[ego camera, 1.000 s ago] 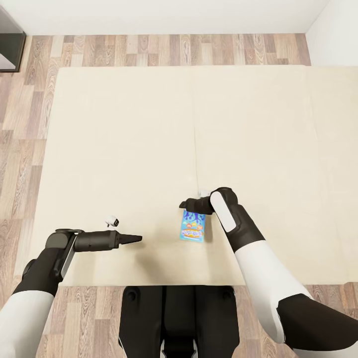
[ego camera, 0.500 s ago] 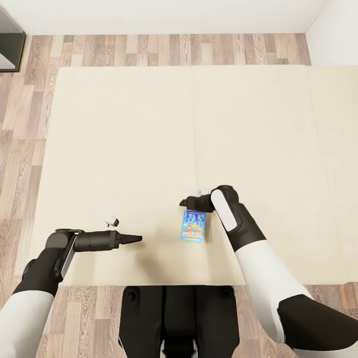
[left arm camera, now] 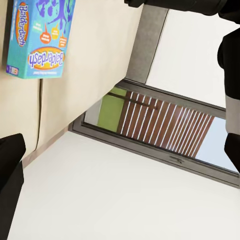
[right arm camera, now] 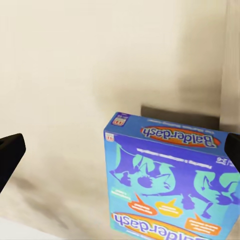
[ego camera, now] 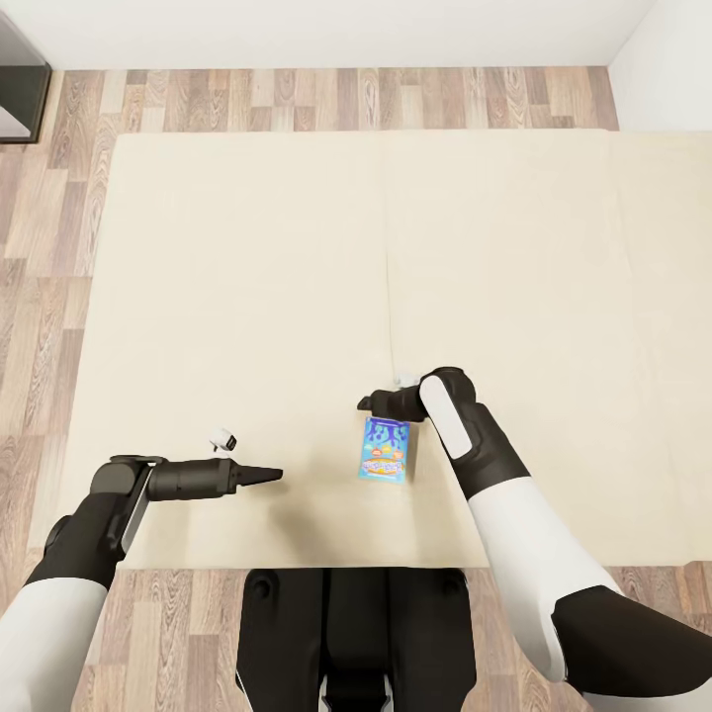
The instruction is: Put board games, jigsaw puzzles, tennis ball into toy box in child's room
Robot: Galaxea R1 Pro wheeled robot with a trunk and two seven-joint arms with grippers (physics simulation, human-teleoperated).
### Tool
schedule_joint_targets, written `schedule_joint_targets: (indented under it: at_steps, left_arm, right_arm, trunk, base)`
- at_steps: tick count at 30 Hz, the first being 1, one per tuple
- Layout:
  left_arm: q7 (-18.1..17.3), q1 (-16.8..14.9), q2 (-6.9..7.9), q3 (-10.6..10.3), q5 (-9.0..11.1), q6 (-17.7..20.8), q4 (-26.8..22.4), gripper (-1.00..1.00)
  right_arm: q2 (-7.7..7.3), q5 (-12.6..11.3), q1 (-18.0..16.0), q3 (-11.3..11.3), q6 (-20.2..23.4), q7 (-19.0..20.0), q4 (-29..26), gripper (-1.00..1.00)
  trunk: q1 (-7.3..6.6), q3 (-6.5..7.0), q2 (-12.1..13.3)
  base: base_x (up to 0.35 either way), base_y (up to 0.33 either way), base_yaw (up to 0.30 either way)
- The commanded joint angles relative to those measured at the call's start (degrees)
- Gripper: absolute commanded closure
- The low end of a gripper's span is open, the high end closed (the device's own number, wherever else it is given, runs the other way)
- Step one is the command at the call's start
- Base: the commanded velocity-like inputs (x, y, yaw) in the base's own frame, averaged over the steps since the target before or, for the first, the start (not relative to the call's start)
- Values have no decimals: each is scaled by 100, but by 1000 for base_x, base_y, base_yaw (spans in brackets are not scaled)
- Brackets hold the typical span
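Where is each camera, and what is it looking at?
Head view: up high, looking down at the bed, both arms, the left gripper and the blue game.
Left wrist view: on the left arm, looking across the bed toward a window.
Right wrist view: on the right arm, looking at the game close up.
All three share the game.

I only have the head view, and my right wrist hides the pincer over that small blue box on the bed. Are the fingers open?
Observer: Yes. In the right wrist view the right pincer is open, with a fingertip at each edge of the picture and the blue box lying between them, nearer one finger.
Operator: Which game is it?
Observer: The lid reads "Balderdash".
Operator: What does the left wrist camera see?
Observer: The same box, and past the bed's grey edge a dark-framed window.
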Motion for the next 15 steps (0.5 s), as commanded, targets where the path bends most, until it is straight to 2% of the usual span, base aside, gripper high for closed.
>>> schedule_joint_targets:
  at_steps: [1, 15]
  left_arm:
    - [-31, -1, 0, 2, -23, 60, -3, -100]
    - [-31, -1, 0, 2, -23, 60, -3, -100]
  right_arm:
    - [0, -58, -3, 5, 13, -60, -5, -100]
    - [0, -39, 4, 27, -41, -55, -23, -100]
  trunk:
    - [4, -6, -9]
    - [4, -6, -9]
  base:
    - [0, 0, 0]
    - [0, 0, 0]
